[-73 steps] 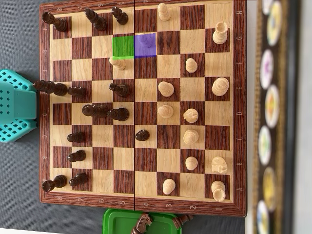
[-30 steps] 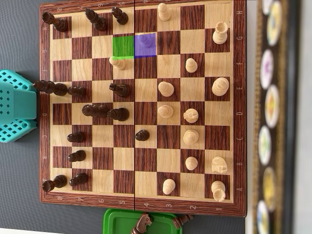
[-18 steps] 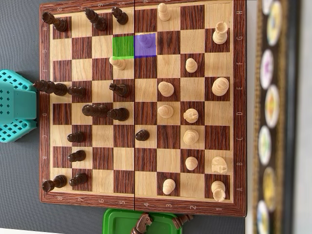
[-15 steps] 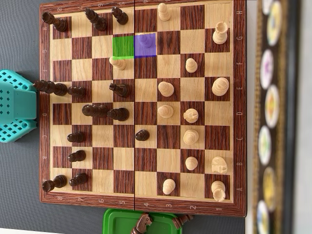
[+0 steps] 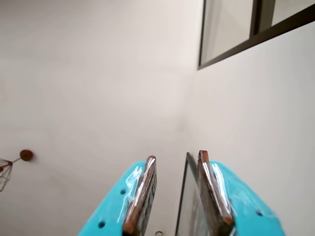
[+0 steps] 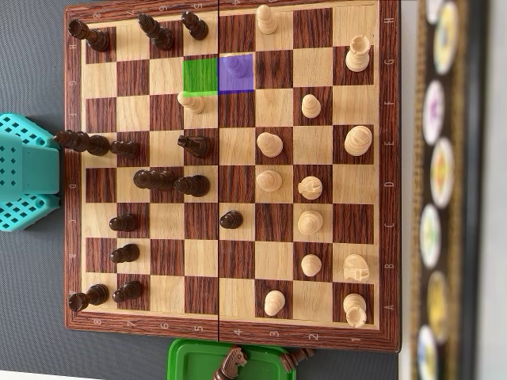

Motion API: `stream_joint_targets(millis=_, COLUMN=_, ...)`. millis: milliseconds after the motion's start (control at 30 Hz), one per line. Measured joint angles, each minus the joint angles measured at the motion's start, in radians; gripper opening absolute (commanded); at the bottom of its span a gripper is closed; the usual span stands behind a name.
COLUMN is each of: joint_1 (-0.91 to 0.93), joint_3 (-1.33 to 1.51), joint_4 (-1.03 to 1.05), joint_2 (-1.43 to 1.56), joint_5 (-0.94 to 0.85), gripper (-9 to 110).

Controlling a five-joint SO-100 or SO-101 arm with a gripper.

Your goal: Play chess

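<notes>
A green tray (image 6: 190,356) below the chessboard (image 6: 230,336) held two dark pieces. The board lay flat with a green square beside a purple one. My gripper (image 5: 176,160) was a little open, empty, pointing at the ceiling.

The wrist view looks upward past the turquoise two-finger gripper (image 5: 177,196), its fingers entering from the bottom edge, toward a plain pale ceiling and a dark-framed window (image 5: 246,29) at upper right. The overhead view looks straight down, fairly close, on a wooden chessboard (image 6: 230,336) filling most of the frame, the turquoise arm base (image 6: 28,170) at the left edge. The two views share no visible part of the scene.
</notes>
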Motion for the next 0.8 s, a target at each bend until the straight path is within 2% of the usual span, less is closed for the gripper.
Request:
stream_joint_targets(millis=267, joint_1=0.000, joint_3=0.000, joint_4=0.037, joint_2=-0.002, joint_5=0.000, gripper=13)
stream_joint_targets(millis=467, joint_1=0.000, joint_3=-0.078, joint_4=0.347, joint_2=-0.002, joint_5=0.000, gripper=13)
stream_joint_targets(millis=800, joint_1=-0.040, joint_3=-0.273, joint_4=1.003, joint_2=-0.003, joint_5=0.000, gripper=13)
